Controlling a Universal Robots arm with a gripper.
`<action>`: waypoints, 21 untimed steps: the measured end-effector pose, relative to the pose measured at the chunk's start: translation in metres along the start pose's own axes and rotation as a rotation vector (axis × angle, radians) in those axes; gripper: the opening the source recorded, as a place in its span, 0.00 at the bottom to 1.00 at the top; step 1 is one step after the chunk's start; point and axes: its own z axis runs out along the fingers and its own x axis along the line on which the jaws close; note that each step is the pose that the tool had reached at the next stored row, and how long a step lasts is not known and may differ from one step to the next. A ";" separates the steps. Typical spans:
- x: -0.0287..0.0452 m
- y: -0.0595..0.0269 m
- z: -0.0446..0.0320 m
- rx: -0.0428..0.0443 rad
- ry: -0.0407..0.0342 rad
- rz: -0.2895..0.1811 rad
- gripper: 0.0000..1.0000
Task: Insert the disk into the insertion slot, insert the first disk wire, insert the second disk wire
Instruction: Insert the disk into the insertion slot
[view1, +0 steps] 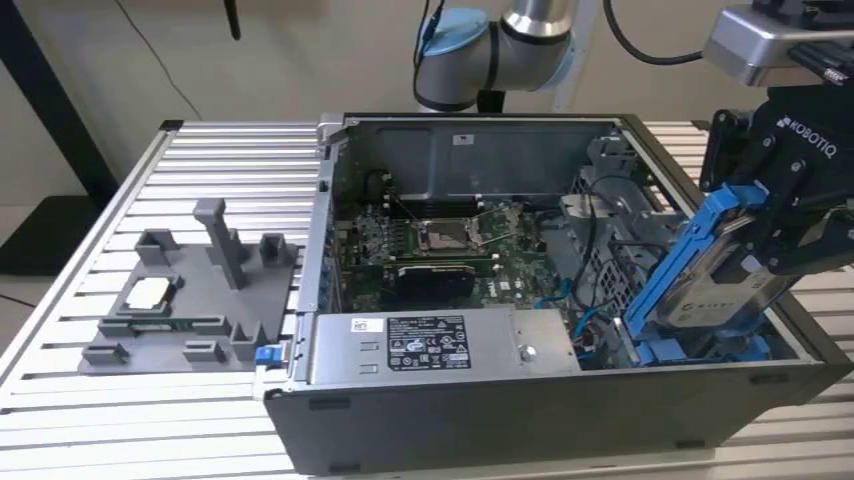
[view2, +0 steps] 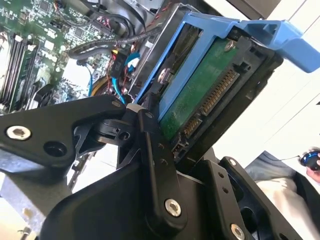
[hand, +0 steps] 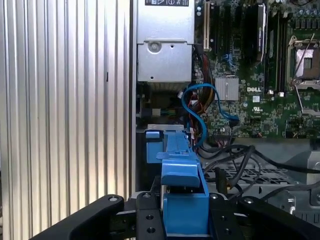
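Fingers (view2: 156, 155) clamped on tilted disk (view1: 721, 285), lower end near insertion slot (view1: 701, 350)

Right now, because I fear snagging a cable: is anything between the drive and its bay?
Nothing visible does. The tool holds the drive tilted, its lower end down by the blue guides of the bay. A looped blue cable lies close beside the bay, not across it, in the first wrist view.

**My tally**

I count one gripper (view1: 763, 252), my own, and one disk (view1: 721, 288). There is one open case (view1: 534, 425), with one motherboard (view1: 441, 235) and one power-supply box (view1: 441, 345) inside. One grey tray (view1: 187, 305) sits on the one bench (view1: 227, 150).
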 end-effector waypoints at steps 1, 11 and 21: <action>0.0000 -0.0002 0.0012 0.0004 -0.0013 0.000 0.33; -0.0003 -0.0008 0.0178 0.0017 -0.0130 0.000 0.33; -0.0003 -0.0010 0.0240 0.0033 -0.0189 -0.001 0.34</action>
